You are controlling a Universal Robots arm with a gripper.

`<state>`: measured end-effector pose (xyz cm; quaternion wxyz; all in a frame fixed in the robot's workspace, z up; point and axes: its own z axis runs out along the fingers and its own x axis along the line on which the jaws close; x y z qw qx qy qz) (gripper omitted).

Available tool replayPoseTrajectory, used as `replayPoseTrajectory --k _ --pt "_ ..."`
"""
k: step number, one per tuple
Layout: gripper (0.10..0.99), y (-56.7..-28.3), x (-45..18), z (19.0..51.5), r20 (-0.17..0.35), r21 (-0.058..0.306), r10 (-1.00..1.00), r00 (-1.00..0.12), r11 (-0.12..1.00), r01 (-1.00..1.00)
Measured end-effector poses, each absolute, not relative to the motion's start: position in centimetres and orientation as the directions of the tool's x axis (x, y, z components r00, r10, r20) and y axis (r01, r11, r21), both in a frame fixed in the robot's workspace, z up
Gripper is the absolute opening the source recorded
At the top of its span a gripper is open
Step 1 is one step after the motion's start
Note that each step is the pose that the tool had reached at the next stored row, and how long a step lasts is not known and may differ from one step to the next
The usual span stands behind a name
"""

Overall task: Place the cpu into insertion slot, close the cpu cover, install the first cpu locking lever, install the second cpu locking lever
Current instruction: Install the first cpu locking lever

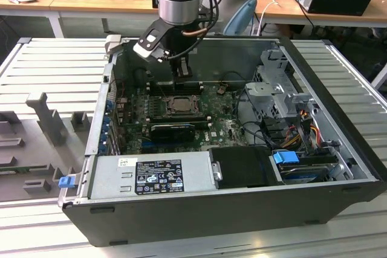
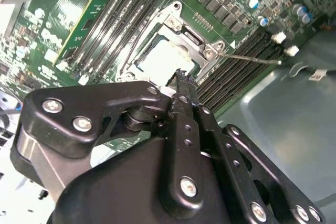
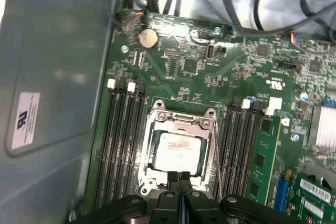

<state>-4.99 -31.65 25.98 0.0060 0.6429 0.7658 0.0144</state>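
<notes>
Pincer: the gripper (image 3: 179, 178) has its fingers pressed together with nothing between them. The tips sit at one edge of the cpu cover (image 3: 181, 121). I cannot tell whether they touch it.
Cpu: the cpu (image 3: 178, 153) lies flat in the insertion slot (image 3: 151, 148), near the middle of the motherboard (image 3: 184, 66). Its pale top shows through the cover's cut-out.
Cover: it appears to be down over the chip. I cannot confirm that it is fully seated.
Lever: in the second wrist view one thin locking lever (image 2: 252, 59) stands out from a socket corner across the memory slots (image 2: 247, 43). I judge it unlatched.
Risk, slip: the wire lever is springy and narrow. Pushed with closed tips, it could slide off and snap back.
Risk, side contact: a sideways slip would carry the fingers into the memory slots just beside the socket.
Risk, pressure: if the lever is forced while the cover sits proud, the load goes onto the chip and the contacts beneath it.
Risk, clearance: the computer case (image 1: 242, 209) walls hem in the arm, so correction room is tight.
</notes>
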Motion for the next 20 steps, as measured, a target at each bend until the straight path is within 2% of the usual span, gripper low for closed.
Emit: replayPoseTrajectory --k 12,20 --pt "0.106 -31.65 -5.03 25.94 0.009 0.03 0.952 -0.306 0.306 0.952" --pt "0.106 -31.65 -5.03 25.94 0.009 0.03 0.9 -0.435 0.434 0.9"
